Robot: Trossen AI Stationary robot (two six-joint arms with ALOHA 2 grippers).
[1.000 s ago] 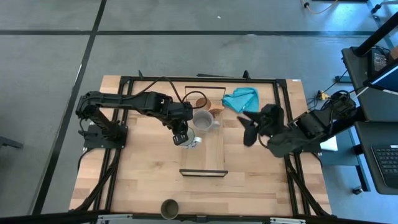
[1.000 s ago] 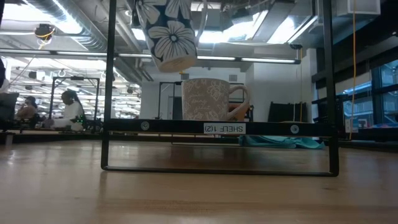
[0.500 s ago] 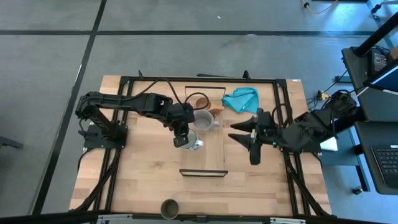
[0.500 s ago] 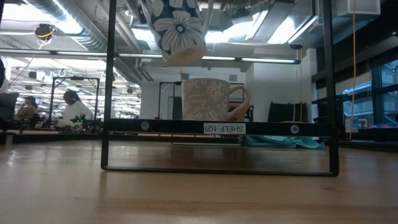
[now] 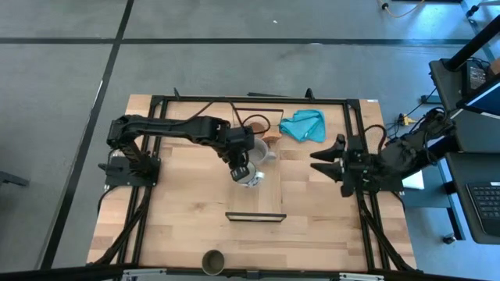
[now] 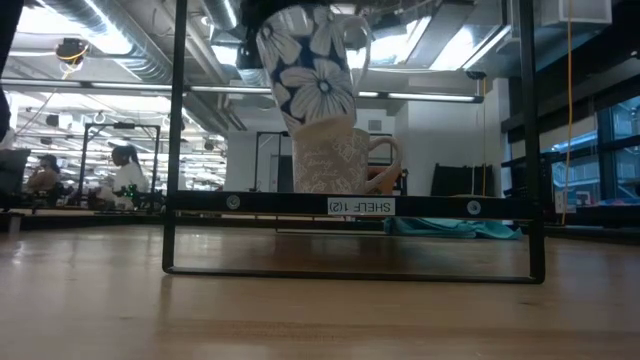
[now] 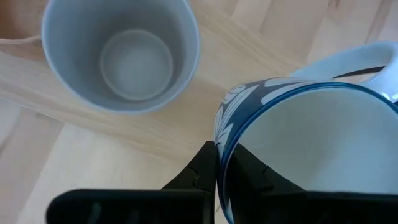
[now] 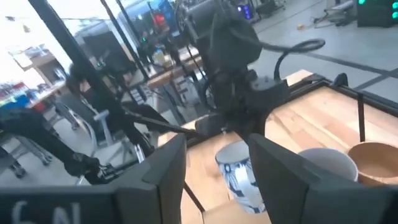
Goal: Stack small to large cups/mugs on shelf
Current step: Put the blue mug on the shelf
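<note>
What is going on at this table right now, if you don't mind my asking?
The left gripper holds a blue floral mug by its rim, in the air above the shelf, beside the grey mug that stands on it. A wooden cup sits at the shelf's far end by a teal cloth. A dark cup waits at the table's near edge. The right gripper hovers open to the shelf's right, holding nothing.
</note>
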